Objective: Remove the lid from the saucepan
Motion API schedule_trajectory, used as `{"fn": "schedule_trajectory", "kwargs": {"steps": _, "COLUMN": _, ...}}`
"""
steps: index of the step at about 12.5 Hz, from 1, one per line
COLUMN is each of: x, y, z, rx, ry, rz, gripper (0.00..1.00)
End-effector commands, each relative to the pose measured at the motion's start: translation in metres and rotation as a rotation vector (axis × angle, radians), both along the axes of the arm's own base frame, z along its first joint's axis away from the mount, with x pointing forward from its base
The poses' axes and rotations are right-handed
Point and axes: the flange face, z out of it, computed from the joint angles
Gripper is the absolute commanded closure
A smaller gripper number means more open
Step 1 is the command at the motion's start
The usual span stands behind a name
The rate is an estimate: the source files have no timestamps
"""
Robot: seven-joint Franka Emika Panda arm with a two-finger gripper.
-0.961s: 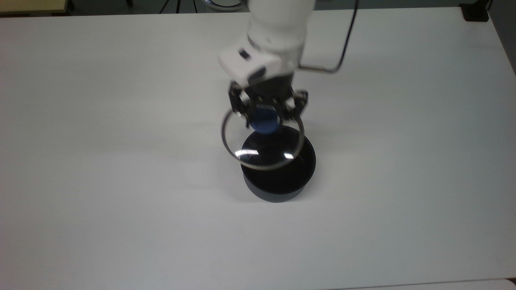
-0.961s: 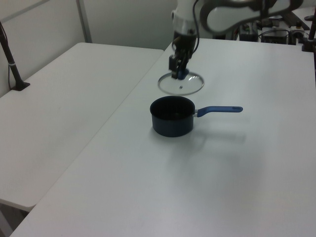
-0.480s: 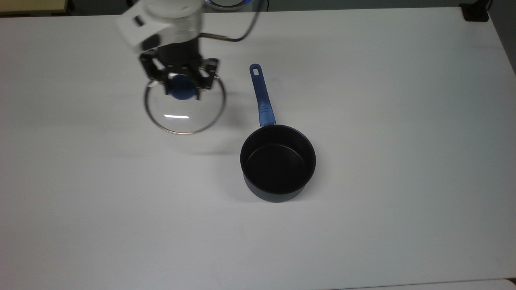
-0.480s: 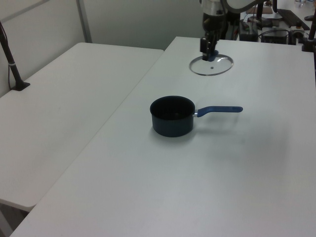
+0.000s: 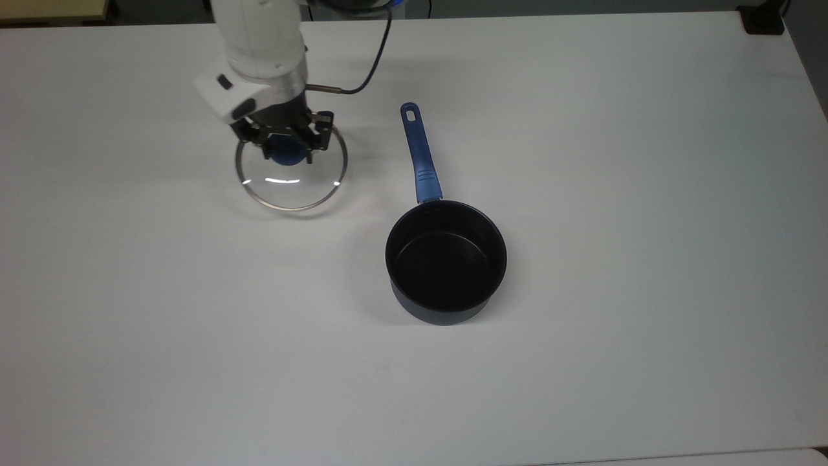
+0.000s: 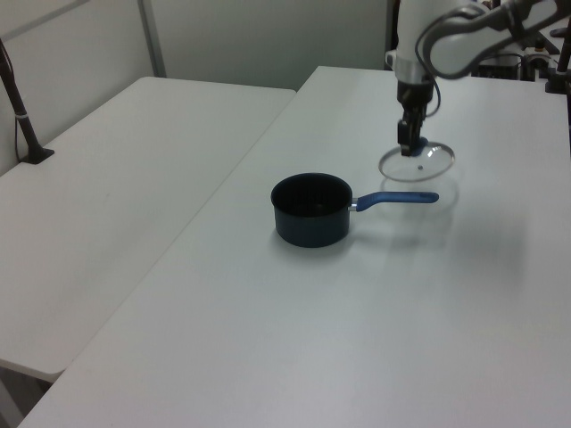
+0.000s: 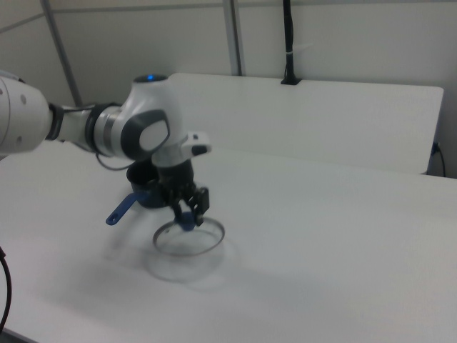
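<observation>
The saucepan [image 5: 446, 259] stands uncovered near the table's middle, dark inside, with its blue handle [image 5: 420, 155] pointing toward the top view's upper edge. The lid [image 5: 291, 184], a clear glass disc with a metal rim, hangs level a little above the table at the top view's left of the handle. My gripper [image 5: 286, 154] is shut on the lid's blue knob from above. In the left view the lid [image 6: 417, 163] is just beyond the handle's end, under the gripper [image 6: 406, 148]. The right view has the lid [image 7: 189, 239] over its shadow, and the arm partly hides the saucepan [image 7: 141, 194].
The white table [image 5: 647, 259] carries the pan. A second white table [image 6: 116, 178] adjoins it on the left view's left, with a black post [image 6: 18, 98] clamped to it. The arm's cable [image 5: 375, 58] loops over the table behind the gripper.
The gripper carried the lid from above the saucepan over to the top view's left. Since half a second ago it has sunk closer to the table. The saucepan has not moved.
</observation>
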Motion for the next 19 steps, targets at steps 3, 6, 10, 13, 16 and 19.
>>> {"fn": "schedule_trajectory", "kwargs": {"steps": 3, "x": -0.036, "y": 0.028, "z": -0.023, "rx": 0.000, "ry": -0.003, "rz": 0.072, "gripper": 0.54}}
{"fn": "schedule_trajectory", "kwargs": {"steps": 6, "x": -0.035, "y": 0.050, "z": -0.043, "rx": 0.000, "ry": 0.038, "rz": 0.104, "gripper": 0.42}}
{"fn": "schedule_trajectory", "kwargs": {"steps": 10, "x": -0.038, "y": 0.055, "z": -0.048, "rx": 0.000, "ry": 0.092, "rz": 0.094, "gripper": 0.20}}
{"fn": "schedule_trajectory", "kwargs": {"steps": 13, "x": -0.024, "y": 0.045, "z": 0.003, "rx": 0.000, "ry": 0.090, "rz": 0.062, "gripper": 0.00}}
{"fn": "schedule_trajectory", "kwargs": {"steps": 16, "x": -0.007, "y": 0.040, "z": 0.112, "rx": -0.013, "ry": 0.088, "rz": -0.003, "gripper": 0.00}}
{"fn": "schedule_trajectory", "kwargs": {"steps": 19, "x": -0.015, "y": 0.039, "z": 0.189, "rx": -0.012, "ry": 0.072, "rz": 0.019, "gripper": 0.00}}
